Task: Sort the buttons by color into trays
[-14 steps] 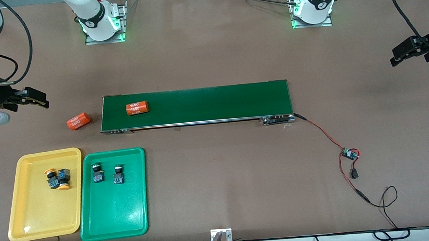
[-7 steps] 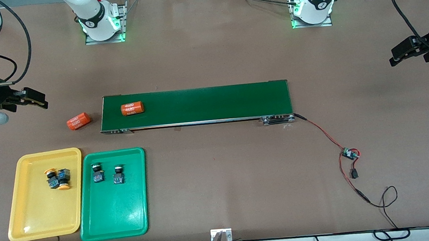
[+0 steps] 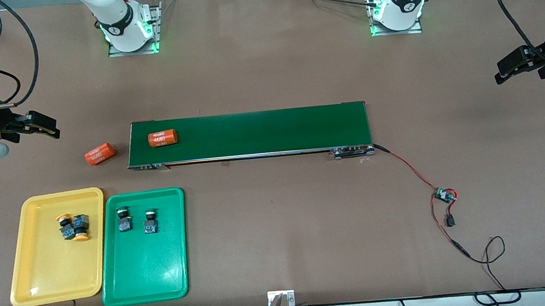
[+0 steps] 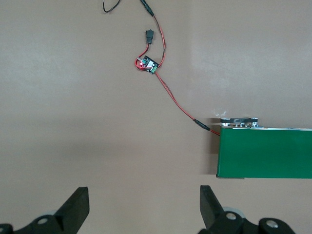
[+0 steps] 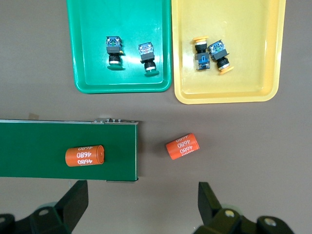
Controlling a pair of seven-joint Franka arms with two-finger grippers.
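From the front view I see both arms pulled back to the ends of the surface point(image 3: 265, 73). The right claw point(image 3: 42, 127) hangs over the bare surface at the right arm's end, its fingers apart and empty. Against a second ago it has drifted slightly toward the table's edge. The left claw point(image 3: 514, 65) hangs over the left arm's end, fingers apart, holding nothing, and has barely moved. The yellow tray point(image 3: 40, 280) and the green tray point(image 3: 145, 280) lie side by side, nearer the camera than the conveyor belt point(image 3: 260, 131). Two yellow-capped buttons point(image 3: 72, 227) lie touching each other in the yellow tray, and two green-capped buttons point(image 3: 135, 220) lie a little apart in the green tray; none has shifted. One orange cylinder point(image 3: 162, 138) rides on the belt and has travelled along it toward the right arm's end since the earlier frames. A second orange cylinder point(image 3: 100, 153) rests on the surface just off that end of the belt, unmoved.

From the left wrist view, I see the left claw's fingers point(image 4: 78, 207) spread wide over bare surface, with the belt's end, a red wire point(image 4: 180, 105) and a small circuit board point(image 4: 147, 64) ahead.

From the right wrist view, the right claw's fingers point(image 5: 75, 197) stand wide apart above the belt's end and the loose cylinder, with both trays and all four buttons in sight.
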